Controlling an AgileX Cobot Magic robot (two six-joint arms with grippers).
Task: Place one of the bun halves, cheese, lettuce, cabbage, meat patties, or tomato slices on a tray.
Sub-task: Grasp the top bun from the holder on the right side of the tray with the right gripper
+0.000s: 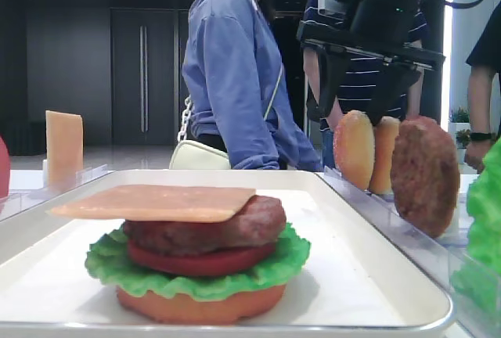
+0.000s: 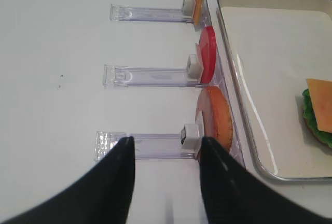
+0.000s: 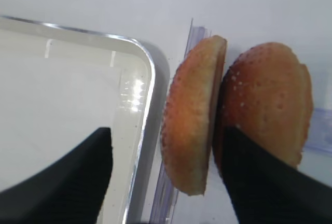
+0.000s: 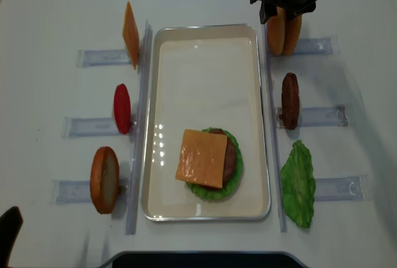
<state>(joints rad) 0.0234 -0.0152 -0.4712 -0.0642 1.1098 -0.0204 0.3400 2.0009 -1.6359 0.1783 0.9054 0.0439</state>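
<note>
Two domed golden-tan speckled toy bun halves (image 3: 197, 115) standing on edge, pressed face to back in a clear plastic rack (image 4: 310, 46) near the far right corner of the white table (image 4: 56, 7), just outside the far right corner of the large white rectangular tray (image 4: 263, 94). Directly above them, the right black gripper (image 3: 166, 156) with jaws spread wide, holding nothing: one finger (image 3: 259, 177) lying against the outer bun (image 3: 275, 99), the other out over the tray rim, so the inner bun sits in the gap. Likely aiming to take the inner one.

Possible trouble from here:
- Closing could catch both halves at once, since touching; or pinch only a curved edge and squirt the piece out sideways.
- Descending further could knock the pair flat off the rack or strike the tray rim with the inner finger.
- On the tray, toward its near end, a stack already topped by the thin square orange-tan cheese slice (image 1: 156, 202); a careless drop onto that flat slice could slide off or tip the stack.

Left black gripper (image 2: 166, 146) open and empty, near the table's near left corner.
</note>
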